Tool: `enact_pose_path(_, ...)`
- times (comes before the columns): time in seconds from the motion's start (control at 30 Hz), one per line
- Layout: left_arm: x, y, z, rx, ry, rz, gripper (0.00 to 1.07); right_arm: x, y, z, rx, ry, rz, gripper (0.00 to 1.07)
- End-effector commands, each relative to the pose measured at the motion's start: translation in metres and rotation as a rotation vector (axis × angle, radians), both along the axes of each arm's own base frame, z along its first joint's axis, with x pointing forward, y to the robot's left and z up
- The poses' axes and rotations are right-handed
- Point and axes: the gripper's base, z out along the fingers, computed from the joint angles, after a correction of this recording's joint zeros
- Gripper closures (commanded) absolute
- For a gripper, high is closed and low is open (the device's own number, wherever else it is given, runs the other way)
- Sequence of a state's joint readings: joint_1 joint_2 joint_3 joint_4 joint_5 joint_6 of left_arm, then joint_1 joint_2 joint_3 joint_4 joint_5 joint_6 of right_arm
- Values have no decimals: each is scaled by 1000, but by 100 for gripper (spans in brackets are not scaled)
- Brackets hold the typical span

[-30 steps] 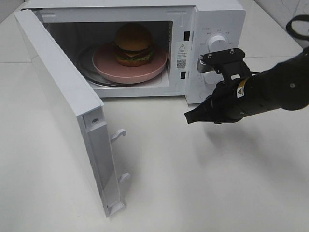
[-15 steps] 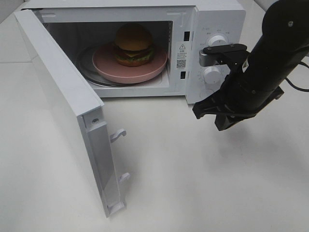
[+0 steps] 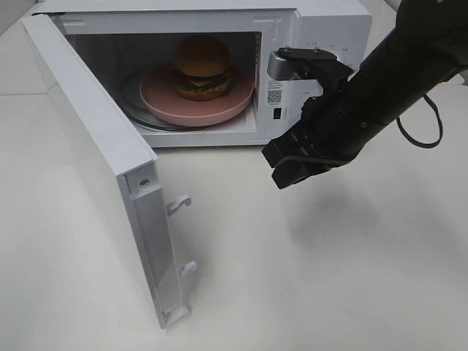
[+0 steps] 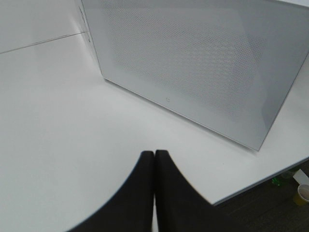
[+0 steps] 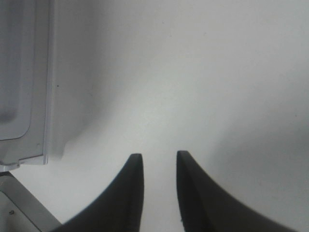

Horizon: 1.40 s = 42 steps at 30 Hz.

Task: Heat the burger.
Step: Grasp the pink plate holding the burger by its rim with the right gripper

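The burger [image 3: 202,67], with a golden bun and layered filling, sits on a round pink plate [image 3: 219,108] inside the open microwave [image 3: 322,18]. My right gripper [image 3: 278,166] hovers above the table in front of the microwave's right half, below the control panel. It is apart from the burger. Its fingers are parted with nothing between them, as the right wrist view shows [image 5: 159,155]. In the left wrist view my left gripper [image 4: 154,157] is shut and empty, facing the outside of the door [image 4: 193,63]. It is out of the exterior high view.
The microwave door [image 3: 102,153] stands swung wide to the left, its latch hooks [image 3: 179,204] jutting toward the table's middle. The right arm [image 3: 395,73] covers the control knobs. White tabletop [image 3: 329,270] spreads in front. The table edge [image 4: 260,180] shows near the left gripper.
The right arm has shifted a little to the left in front of the microwave. Its jaws, wider apart a second ago, are still parted. Burger, plate and door have not moved.
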State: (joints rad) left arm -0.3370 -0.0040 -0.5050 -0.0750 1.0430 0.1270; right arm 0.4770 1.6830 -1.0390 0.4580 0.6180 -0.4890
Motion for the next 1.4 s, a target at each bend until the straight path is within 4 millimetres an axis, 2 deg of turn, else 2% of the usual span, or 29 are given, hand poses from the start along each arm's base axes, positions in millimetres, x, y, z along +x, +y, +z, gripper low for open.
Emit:
enact_pose_path(0.03, -3, 1, 0, -6, -20, -1, 106, 0, 4, 6, 30, -46, 75, 68)
enact_pose_path(0.07, -3, 1, 0, -6, -20, -1, 106, 1, 5, 6, 34, -59, 97, 64)
enact_pose_path(0.1, -3, 1, 0, -6, -20, -1, 106, 1, 5, 7, 35, -86, 129, 56)
enact_pose_path(0.13, -3, 1, 0, -6, -20, -1, 106, 1, 5, 7, 35, -86, 129, 56)
enact_pose_path(0.17, -3, 1, 0, -6, -20, -1, 106, 2, 5, 7, 33, -102, 151, 50)
enact_pose_path(0.27, -3, 1, 0, -6, -20, -1, 106, 1, 9, 8, 21, -131, 203, 45)
enact_pose_path(0.4, -3, 1, 0, -6, -20, -1, 106, -2, 16, 8, -8, -194, 284, 45)
enact_pose_path(0.43, -3, 1, 0, -6, -20, -1, 106, -4, 24, 8, -28, -257, 350, 45)
enact_pose_path(0.6, -3, 1, 0, -6, -20, -1, 106, -7, 38, 10, -81, -392, 462, 45)
enact_pose_path(0.83, -3, 1, 0, -6, -20, -1, 106, -7, 54, 13, -149, -467, 594, 45)
enact_pose_path(1.0, -3, 1, 0, -6, -20, -1, 106, 5, 77, 15, -235, -567, 727, 45)
enact_pose_path(1.1, -3, 1, 0, -6, -20, -1, 106, 7, 80, 15, -249, -579, 741, 45)
enact_pose_path(1.27, -3, 1, 0, -6, -20, -1, 106, 17, 100, 16, -353, -701, 875, 45)
enact_pose_path(1.4, -3, 1, 0, -6, -20, -1, 106, 22, 109, 15, -390, -746, 920, 45)
